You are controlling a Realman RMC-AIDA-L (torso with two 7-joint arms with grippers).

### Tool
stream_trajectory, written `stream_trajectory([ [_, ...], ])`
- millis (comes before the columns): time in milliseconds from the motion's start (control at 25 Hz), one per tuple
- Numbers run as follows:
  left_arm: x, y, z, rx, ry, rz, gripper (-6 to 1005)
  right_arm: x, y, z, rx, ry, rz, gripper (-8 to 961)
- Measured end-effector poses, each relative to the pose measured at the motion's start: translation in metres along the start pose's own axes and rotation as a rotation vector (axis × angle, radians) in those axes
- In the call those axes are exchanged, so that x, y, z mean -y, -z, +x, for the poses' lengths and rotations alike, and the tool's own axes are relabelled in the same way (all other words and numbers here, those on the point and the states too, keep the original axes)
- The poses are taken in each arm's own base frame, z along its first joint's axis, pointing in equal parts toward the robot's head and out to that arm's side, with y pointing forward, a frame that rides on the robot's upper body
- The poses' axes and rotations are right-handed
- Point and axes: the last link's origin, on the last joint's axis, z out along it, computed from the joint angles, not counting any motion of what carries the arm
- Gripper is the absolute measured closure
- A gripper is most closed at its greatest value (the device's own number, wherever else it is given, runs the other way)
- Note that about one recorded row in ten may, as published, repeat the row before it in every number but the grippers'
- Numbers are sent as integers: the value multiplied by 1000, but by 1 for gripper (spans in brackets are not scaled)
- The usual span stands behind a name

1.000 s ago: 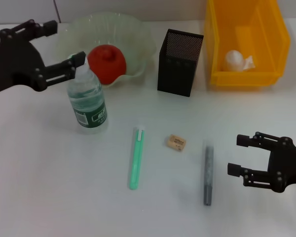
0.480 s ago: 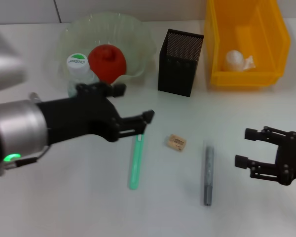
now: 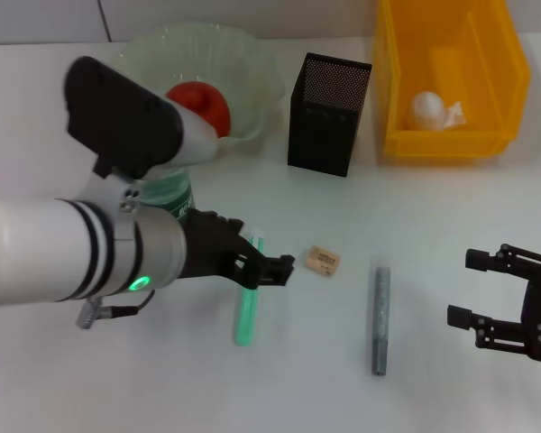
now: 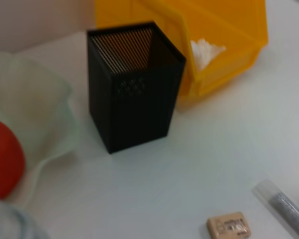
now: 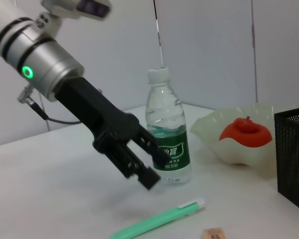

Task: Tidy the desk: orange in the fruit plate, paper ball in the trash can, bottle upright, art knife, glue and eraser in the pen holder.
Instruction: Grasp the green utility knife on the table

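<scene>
The orange (image 3: 209,102) lies in the pale green fruit plate (image 3: 252,68). Inside the yellow trash can (image 3: 500,81) is the paper ball (image 3: 428,106). The bottle (image 5: 167,134) stands upright, mostly hidden behind my left arm in the head view. On the table lie the green art knife (image 3: 245,311), the tan eraser (image 3: 323,260) and the grey glue stick (image 3: 380,316). The black mesh pen holder (image 3: 329,113) stands at the back. My left gripper (image 3: 263,245) hovers open just above the art knife's upper end. Open and holding nothing, my right gripper (image 3: 464,287) is right of the glue.
My left forearm (image 3: 63,257) crosses the front left of the table and covers the bottle's base. In the left wrist view the pen holder (image 4: 132,99) is close to the trash can (image 4: 224,25), with the eraser (image 4: 229,225) and glue (image 4: 286,209) in front.
My left arm swung from beside the bottle at the back left forward and rightward, over the art knife. My right gripper drifted slightly right and toward the front edge.
</scene>
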Motion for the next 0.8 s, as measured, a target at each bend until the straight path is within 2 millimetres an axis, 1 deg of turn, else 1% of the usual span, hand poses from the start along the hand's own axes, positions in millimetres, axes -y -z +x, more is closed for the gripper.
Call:
stream_trajectory([
  [440,15,-28,-3,75,-7,12,301,-1,2,3,6,-6,20,166],
  [800,20,-40,-7,125,-24,15,327,1,0,3,7,-13,22,166],
])
